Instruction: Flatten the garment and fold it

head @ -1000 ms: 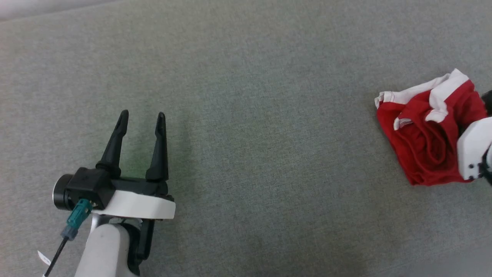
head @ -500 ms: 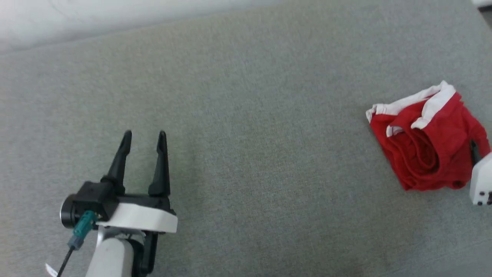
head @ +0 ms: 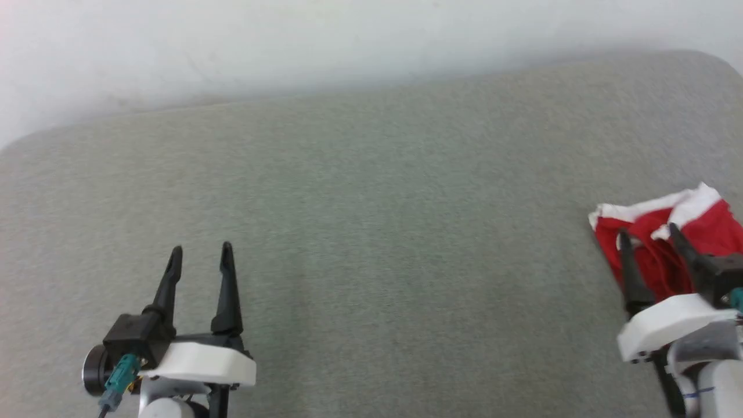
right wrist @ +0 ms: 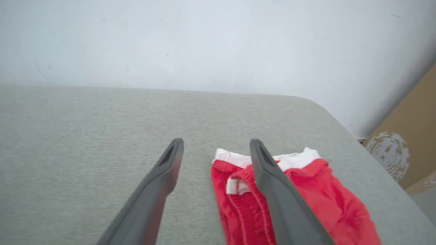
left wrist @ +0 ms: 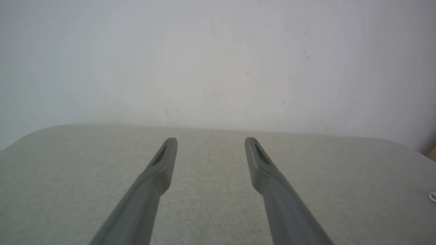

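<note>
The garment [head: 720, 232] lies crumpled in a red heap with white hems at the right end of the grey fabric-covered table [head: 377, 232]. My right gripper [head: 648, 231] hovers at its near side, open, with nothing between its fingers. In the right wrist view the garment [right wrist: 327, 190] spreads under and to the right of the right finger, and my right gripper [right wrist: 216, 141] points at its left edge. My left gripper [head: 201, 249] stands open and empty over bare table at the lower left, far from the garment. The left wrist view shows my left gripper [left wrist: 211, 141] above plain table.
A pale wall [head: 348, 40] runs along the table's far edge. The table's rounded right corner [right wrist: 316, 102] lies just beyond the garment. A brown cardboard box [right wrist: 415, 136] stands past it. Bare table stretches between the two grippers.
The head view has swung up, bringing the wall in. My right gripper has drawn back from the garment's right side, and its open fingers now show. The left gripper has shifted and risen a little.
</note>
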Controlling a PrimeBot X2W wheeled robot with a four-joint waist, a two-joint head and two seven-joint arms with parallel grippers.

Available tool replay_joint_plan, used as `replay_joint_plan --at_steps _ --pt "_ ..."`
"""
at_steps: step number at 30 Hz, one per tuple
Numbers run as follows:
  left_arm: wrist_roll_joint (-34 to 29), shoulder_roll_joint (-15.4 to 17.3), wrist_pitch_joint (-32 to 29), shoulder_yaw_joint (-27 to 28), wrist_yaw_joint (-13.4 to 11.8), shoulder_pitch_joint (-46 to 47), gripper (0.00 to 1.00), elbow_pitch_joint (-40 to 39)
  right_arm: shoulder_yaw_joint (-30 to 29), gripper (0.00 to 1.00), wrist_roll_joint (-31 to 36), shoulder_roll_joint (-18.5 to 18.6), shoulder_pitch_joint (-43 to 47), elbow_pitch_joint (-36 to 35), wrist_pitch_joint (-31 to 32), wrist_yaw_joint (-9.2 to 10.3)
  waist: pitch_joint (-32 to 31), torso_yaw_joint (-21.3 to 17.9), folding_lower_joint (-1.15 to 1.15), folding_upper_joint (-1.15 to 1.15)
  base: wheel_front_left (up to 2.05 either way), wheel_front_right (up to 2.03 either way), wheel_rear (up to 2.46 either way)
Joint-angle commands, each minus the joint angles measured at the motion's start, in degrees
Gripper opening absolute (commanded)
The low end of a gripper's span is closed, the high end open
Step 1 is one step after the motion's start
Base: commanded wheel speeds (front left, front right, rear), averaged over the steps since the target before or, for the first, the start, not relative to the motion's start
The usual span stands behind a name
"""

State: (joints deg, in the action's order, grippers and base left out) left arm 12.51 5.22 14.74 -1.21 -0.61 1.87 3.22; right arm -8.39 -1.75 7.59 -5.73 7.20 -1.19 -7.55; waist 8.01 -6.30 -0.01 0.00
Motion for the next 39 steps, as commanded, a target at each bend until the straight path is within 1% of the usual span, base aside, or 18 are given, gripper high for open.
replay_joint_plan --at_steps 1,5,10,12,15,18,21,29,35,36,39 --pt "-0.54 0.13 0.25 0.46 -0.36 -0.86 1.0 0.01 0.52 1.0 -0.87 -0.46 0.59 -1.11 -0.64 0.06 -3.32 4.23 0.01 0.0 0.0 0.0 0.0" --pt "-0.84 0.58 0.26 1.87 -0.72 -1.9 1.0 0.3 4.44 1.0 -4.15 -2.81 2.11 -5.43 -2.69 0.06 -5.1 6.74 0.01 0.0 0.0 0.0 0.0" --pt "-0.97 2.14 0.26 3.85 -0.77 -3.35 1.0 1.38 7.46 1.0 -7.48 -4.08 4.07 -8.27 -3.93 0.06 -6.72 8.68 0.01 0.0 0.0 0.0 0.0" --pt "-0.89 3.18 0.14 3.91 0.02 -4.22 1.0 2.26 7.71 1.0 -8.25 -4.34 5.55 -8.48 -3.82 0.06 -7.48 9.03 0.01 0.0 0.0 0.0 0.0" --pt "-0.85 4.82 -0.56 3.22 1.86 -5.18 1.0 3.1 7.36 1.0 -8.83 -4.56 8.15 -8.46 -4.03 0.06 -8.38 9.11 0.01 0.0 0.0 0.0 0.0" --pt "-0.84 5.95 -1.53 2.19 3.39 -6.1 1.0 3.88 7.27 1.0 -8.44 -4.65 10.59 -8.21 -3.68 0.06 -9.12 8.56 0.01 0.0 0.0 0.0 0.0" --pt "-0.94 6.44 -2.09 1.12 4.16 -6.79 1.0 4.45 7.48 1.0 -7.47 -4.68 12.36 -8.27 -3.46 0.06 -9.58 8.17 0.01 0.0 0.0 0.0 0.0" --pt "-1.49 6.2 -2.17 -0.38 3.8 -6.89 1.0 5.89 7.27 1.0 -4.38 -4.7 13.7 -8.71 -3.27 0.06 -10.02 7.65 0.01 0.0 0.0 0.0 0.0" --pt "-1.29 5.84 -1.66 -0.92 3.63 -6.25 1.0 7.21 7.38 1.0 -3.56 -4.7 13.66 -9.3 -2.61 0.06 -9.84 7.86 0.01 0.0 0.0 0.0 0.0" --pt "-1.21 5.78 -1.53 -1.0 3.68 -6.13 0.0 7.27 7.42 0.0 -3.53 -4.7 13.69 -9.35 -2.51 0.06 -9.81 7.89 0.01 0.0 0.0 0.0 0.0" --pt "-1.09 5.83 -2.06 -0.88 4.03 -6.51 0.0 7.1 7.28 0.0 -3.83 -4.49 13.3 -8.91 -2.53 0.01 -9.82 7.86 0.01 0.0 0.0 0.0 0.0"
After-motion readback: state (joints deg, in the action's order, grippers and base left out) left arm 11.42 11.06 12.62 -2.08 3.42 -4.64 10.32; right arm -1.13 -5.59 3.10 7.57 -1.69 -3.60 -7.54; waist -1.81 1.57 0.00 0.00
